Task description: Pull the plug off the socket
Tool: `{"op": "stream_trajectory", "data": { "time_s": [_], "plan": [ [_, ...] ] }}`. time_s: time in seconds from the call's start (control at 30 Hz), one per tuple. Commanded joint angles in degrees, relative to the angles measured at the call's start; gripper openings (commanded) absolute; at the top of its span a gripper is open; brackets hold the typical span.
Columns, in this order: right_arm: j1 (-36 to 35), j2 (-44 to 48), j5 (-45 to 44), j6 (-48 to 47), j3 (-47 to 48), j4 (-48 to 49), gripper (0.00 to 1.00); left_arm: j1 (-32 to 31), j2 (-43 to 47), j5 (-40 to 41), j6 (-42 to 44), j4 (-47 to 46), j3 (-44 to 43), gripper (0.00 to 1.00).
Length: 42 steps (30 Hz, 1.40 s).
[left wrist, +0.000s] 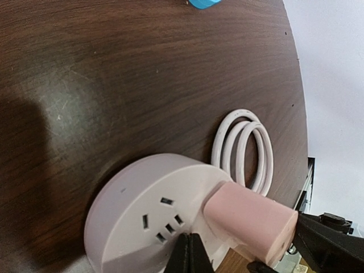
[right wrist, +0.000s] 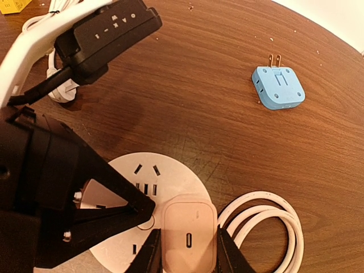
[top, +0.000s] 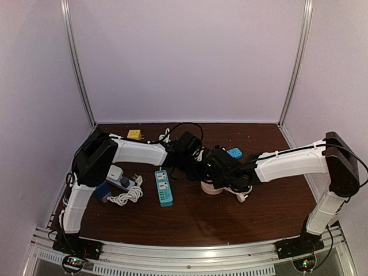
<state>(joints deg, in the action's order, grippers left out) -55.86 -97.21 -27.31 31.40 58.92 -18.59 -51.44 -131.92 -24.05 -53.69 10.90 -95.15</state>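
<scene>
A round white socket [right wrist: 170, 173] lies flat on the brown table, with a pink plug [right wrist: 189, 230] standing in it near its edge. My right gripper [right wrist: 189, 253] is shut on the plug, one finger against each side. My left gripper [left wrist: 191, 250] is shut with nothing in it, its tips resting on the socket's top face [left wrist: 131, 222] just beside the plug [left wrist: 250, 219]. From above, both grippers meet over the socket [top: 211, 188] at mid-table. The socket's white cord [right wrist: 267, 227] lies coiled beside it.
A blue adapter [right wrist: 278, 87] lies beyond the socket. A teal power strip [top: 163, 187] and a white strip with bundled cable [top: 121, 181] sit to the left. A yellow block [top: 134, 135] and a white cable are at the back. White walls enclose the table.
</scene>
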Motion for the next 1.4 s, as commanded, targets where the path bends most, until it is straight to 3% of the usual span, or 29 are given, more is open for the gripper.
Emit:
{"op": "stream_trajectory", "data": {
  "time_s": [0.0, 0.3, 0.47, 0.9, 1.07, 1.37],
  "plan": [
    [-2.33, 6.13, -2.28, -3.45, 3.09, 8.29, 0.0, 0.84, -7.21, 9.42, -0.47, 11.97, 3.7, 0.0],
    [2.11, 4.49, 8.99, -4.13, 11.6, 2.59, 0.0, 0.82, -7.39, 9.86, -0.53, 12.51, 4.16, 0.0],
    [6.15, 6.86, 17.22, -1.44, 8.86, 4.66, 0.0, 0.82, -7.39, 10.02, -0.64, 12.55, 4.3, 0.0],
    [9.53, 13.68, 14.69, 1.36, 1.82, 1.45, 0.0, 0.82, -5.89, 7.89, 1.16, 12.62, -1.68, 0.0],
    [15.28, 17.56, 17.95, 2.13, -2.28, 2.45, 0.0, 0.82, -4.15, 5.87, 2.75, 12.42, -7.8, 0.0],
    [34.13, 22.74, 35.43, 6.74, -14.61, 13.15, 0.0, 1.17, 2.98, 5.55, 7.49, 10.52, -12.69, 0.0]
  ]
}}
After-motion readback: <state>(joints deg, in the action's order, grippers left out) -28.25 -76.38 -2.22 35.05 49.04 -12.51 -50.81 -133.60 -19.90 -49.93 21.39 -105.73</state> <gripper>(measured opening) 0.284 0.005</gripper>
